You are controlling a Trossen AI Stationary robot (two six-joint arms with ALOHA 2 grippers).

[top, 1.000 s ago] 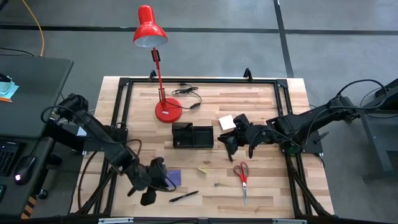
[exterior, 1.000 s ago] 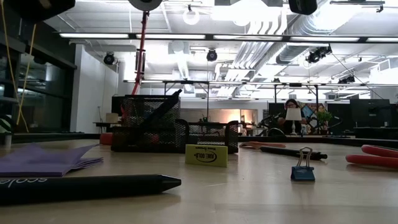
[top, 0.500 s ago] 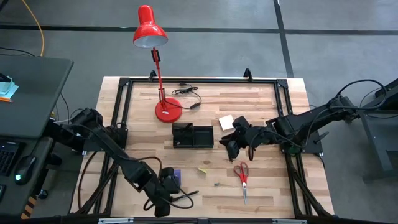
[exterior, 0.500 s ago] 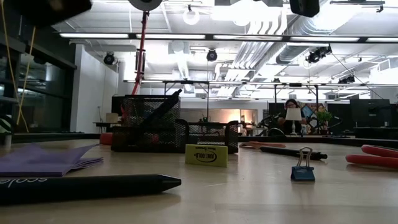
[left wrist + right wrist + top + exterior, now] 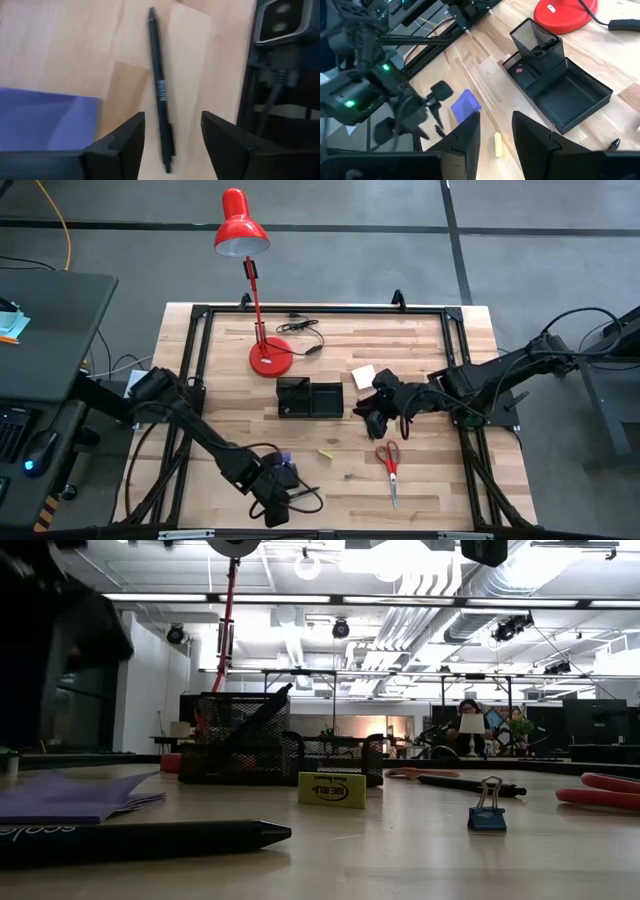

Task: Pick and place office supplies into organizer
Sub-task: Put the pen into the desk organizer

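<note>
Pen (image 5: 161, 95) lies between the open left gripper's (image 5: 172, 132) fingers

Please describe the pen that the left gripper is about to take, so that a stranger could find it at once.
On the wooden table, look at the near edge by the purple note pad. The black pen lies flat just beside it, between the open fingers of the left gripper. It is the only long thin item there.

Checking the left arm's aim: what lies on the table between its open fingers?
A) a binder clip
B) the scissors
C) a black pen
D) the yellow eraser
C: in the left wrist view a black pen lies on the wood, its near end between the open fingers of the left gripper.
</note>
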